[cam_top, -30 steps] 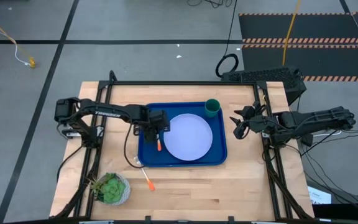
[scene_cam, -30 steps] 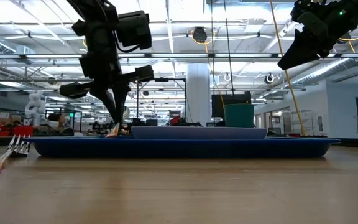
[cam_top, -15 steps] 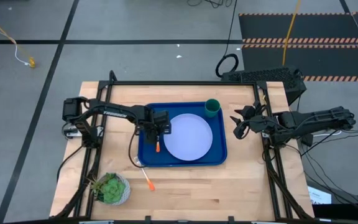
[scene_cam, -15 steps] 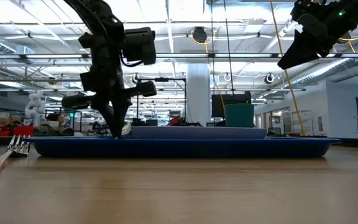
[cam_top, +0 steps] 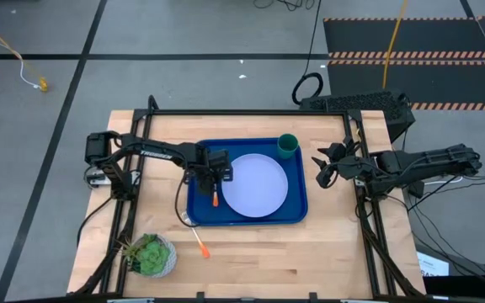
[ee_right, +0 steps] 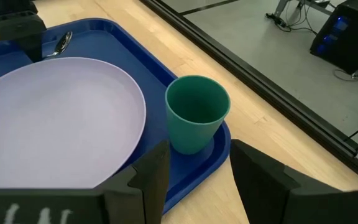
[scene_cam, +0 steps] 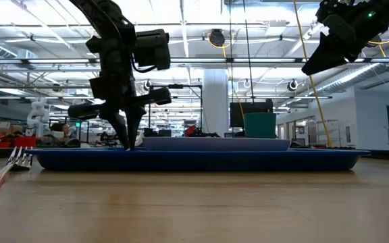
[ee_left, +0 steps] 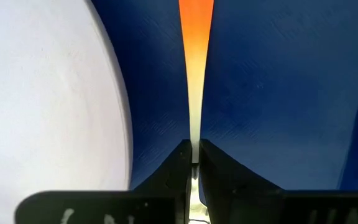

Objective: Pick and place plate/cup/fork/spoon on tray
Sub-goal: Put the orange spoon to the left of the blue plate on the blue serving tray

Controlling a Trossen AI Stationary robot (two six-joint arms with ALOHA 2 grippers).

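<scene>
1. Left gripper [cam_top: 212,175] is down in the tray [cam_top: 293,215], pinched tight on the spoon [cam_top: 215,198], handle trailing toward the table's front.
2. The fork [cam_top: 199,242] lies off-tray, nearer this arm.

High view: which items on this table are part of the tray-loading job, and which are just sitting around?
Job items:
- tray
- plate, on the tray
- cup, in a tray corner
- spoon, on the tray, pinched by the left gripper
- fork, on the table, off the tray

Bystanders:
- potted plant, near the table's corner
- right gripper, idle beside the tray
</scene>
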